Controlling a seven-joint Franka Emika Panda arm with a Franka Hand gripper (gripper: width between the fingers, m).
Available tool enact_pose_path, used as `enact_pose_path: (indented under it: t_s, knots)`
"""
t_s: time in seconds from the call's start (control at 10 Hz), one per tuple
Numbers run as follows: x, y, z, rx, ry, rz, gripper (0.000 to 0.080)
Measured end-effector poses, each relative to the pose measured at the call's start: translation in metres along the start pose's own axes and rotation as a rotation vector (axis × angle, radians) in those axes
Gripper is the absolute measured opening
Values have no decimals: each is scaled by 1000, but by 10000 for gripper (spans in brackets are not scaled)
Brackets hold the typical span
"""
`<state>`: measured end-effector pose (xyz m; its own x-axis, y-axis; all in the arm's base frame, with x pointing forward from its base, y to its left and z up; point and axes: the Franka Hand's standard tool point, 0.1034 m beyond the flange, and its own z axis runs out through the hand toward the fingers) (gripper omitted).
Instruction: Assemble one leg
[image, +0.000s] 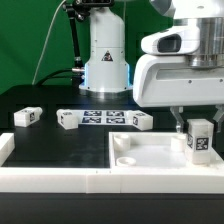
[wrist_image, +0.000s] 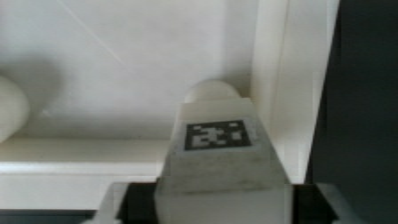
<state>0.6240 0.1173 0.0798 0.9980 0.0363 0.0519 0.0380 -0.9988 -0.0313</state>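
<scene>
Fronting the scene, white panel (image: 70, 178) with a raised rim; its floor lies open toward the exterior view's right. Gripper (image: 199, 124) is closing on the leg (image: 200, 146), upright over the panel's corner at the exterior view's right; contact with the panel cannot be told. Wrist view: leg end over a raised round socket, tight against the rim. Tag (wrist_image: 217, 135) shows black-and-white squares, no readable writing. Beyond, on the black table (image: 40, 100), three other legs (image: 67, 119) lie flat, two flanking the marker board (image: 100, 117).
</scene>
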Motion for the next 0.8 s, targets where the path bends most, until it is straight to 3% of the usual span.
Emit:
enact_pose_path:
  t_s: [0.1, 0.3, 0.6, 0.8]
  knots:
    - [0, 0, 0, 0, 0, 33, 290]
    - [0, 0, 1, 16, 0, 168, 290]
    - [0, 1, 1, 40, -7, 613, 290]
    - [-1, 0, 2, 40, -15, 912, 290]
